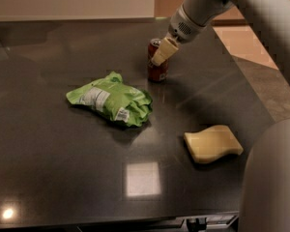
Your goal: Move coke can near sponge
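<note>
The coke can (157, 71), red with a silver top, stands upright on the dark table (48, 168) at the far middle. My gripper (163, 52) comes down from the upper right and sits at the can's top, covering its upper right side. The sponge (212, 143), a pale yellow block with wavy edges, lies flat at the near right, well apart from the can.
A crumpled green snack bag (111, 99) lies left of and nearer than the can. The table's right edge runs close past the sponge, with floor beyond it. My grey body (273, 187) fills the near right corner.
</note>
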